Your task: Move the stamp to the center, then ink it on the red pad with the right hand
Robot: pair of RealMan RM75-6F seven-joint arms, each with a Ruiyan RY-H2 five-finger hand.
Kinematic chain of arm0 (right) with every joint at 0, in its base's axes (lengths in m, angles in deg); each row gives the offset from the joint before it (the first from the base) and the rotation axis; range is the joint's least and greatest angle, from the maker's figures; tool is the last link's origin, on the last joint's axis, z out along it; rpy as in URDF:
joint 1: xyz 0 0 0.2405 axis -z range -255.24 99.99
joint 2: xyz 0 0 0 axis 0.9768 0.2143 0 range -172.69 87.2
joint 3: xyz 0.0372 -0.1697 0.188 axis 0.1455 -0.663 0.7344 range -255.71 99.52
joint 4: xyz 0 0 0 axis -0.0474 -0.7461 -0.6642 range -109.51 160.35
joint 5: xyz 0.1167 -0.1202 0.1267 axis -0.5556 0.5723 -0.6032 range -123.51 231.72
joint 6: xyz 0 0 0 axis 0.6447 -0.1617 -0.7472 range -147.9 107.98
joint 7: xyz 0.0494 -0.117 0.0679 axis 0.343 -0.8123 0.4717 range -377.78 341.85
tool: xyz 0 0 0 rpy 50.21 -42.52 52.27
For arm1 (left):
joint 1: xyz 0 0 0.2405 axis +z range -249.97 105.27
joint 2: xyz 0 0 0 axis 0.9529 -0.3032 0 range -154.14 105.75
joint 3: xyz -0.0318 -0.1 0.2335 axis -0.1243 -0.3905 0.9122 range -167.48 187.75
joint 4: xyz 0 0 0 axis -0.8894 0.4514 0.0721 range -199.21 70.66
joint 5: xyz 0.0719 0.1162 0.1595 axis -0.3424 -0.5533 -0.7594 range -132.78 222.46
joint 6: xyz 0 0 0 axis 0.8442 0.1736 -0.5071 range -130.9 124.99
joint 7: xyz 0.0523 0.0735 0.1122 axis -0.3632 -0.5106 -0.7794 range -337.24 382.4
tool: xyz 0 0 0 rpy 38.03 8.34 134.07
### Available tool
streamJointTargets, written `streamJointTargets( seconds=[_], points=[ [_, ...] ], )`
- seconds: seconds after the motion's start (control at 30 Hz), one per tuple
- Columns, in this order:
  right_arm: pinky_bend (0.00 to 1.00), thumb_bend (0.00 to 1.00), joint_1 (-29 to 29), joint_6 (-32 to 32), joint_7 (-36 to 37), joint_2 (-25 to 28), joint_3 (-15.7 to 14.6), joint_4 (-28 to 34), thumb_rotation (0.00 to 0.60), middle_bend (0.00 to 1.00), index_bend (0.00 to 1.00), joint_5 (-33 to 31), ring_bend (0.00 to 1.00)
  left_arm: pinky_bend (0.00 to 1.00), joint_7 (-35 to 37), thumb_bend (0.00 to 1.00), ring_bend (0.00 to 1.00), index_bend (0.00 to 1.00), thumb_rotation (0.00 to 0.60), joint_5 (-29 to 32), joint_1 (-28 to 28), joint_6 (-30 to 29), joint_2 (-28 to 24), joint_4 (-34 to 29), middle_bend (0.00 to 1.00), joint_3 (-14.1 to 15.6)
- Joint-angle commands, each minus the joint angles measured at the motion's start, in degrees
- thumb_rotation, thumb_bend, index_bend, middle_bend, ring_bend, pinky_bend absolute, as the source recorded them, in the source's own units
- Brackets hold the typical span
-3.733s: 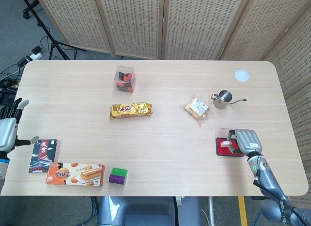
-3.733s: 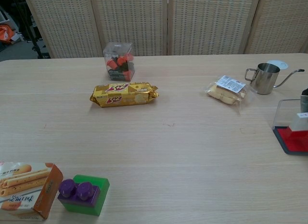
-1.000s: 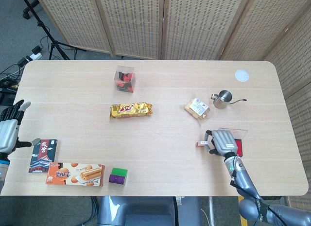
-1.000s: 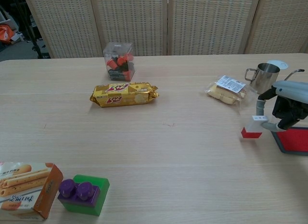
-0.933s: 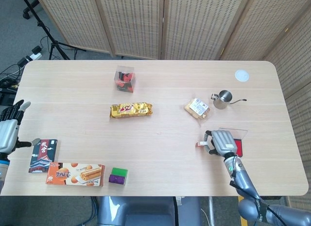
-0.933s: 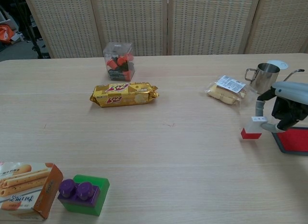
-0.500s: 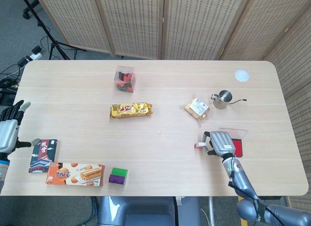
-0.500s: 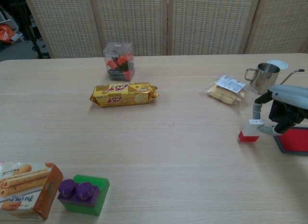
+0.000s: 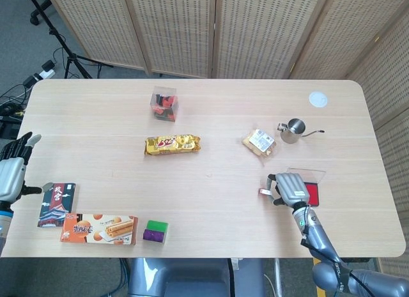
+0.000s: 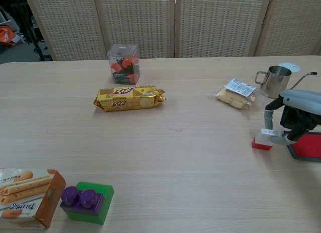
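Gripping small blocky red-based stamp (image 10: 262, 141) w/ right hand (image 10: 296, 118) just left of flat red pad (image 10: 307, 145); left hand (image 9: 11, 172) open

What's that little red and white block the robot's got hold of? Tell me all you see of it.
The stamp is a small block with a white upper body and a red base. It sits at table level, just left of the red ink pad, not on it. The right hand holds it, fingers against its top and side. It looks slightly tilted.

Matt pale wood table (image 10: 165, 158), shiny steel pitcher (image 10: 275, 81), glossy gold foil biscuit pack (image 10: 129, 97).
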State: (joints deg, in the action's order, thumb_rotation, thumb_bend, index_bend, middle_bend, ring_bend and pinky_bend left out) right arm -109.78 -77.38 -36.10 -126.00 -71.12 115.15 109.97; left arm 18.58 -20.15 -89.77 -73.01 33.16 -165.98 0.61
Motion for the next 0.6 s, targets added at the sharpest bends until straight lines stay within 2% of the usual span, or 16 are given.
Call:
streamJointTargets(
  seconds=[0.03, 0.43, 0.6],
  points=[
    [1.0, 0.31, 0.0, 0.0, 0.0, 0.0, 0.1, 0.0, 0.6, 0.97, 0.5, 0.0, 1.0, 0.0, 0.0, 0.1, 0.0, 0.0, 0.6, -0.1, 0.0, 0.0, 0.0, 0.0, 0.0, 0.0],
    [1.0, 0.31, 0.3, -0.5, 0.2, 0.7, 0.1, 1.3, 0.6, 0.97, 0.45, 0.7, 1.0, 0.0, 0.1, 0.1, 0.0, 0.0, 0.6, 0.0, 0.0, -0.1, 0.0, 0.1, 0.0, 0.0],
    [1.0, 0.26, 0.8, -1.5, 0.4, 2.2, 0.0, 3.6, 0.6, 0.97, 0.43, 2.1, 1.0, 0.0, 0.2, 0.1, 0.0, 0.0, 0.6, -0.3, 0.1, -0.1, -0.1, -0.1, 0.0, 0.1]
  ],
)
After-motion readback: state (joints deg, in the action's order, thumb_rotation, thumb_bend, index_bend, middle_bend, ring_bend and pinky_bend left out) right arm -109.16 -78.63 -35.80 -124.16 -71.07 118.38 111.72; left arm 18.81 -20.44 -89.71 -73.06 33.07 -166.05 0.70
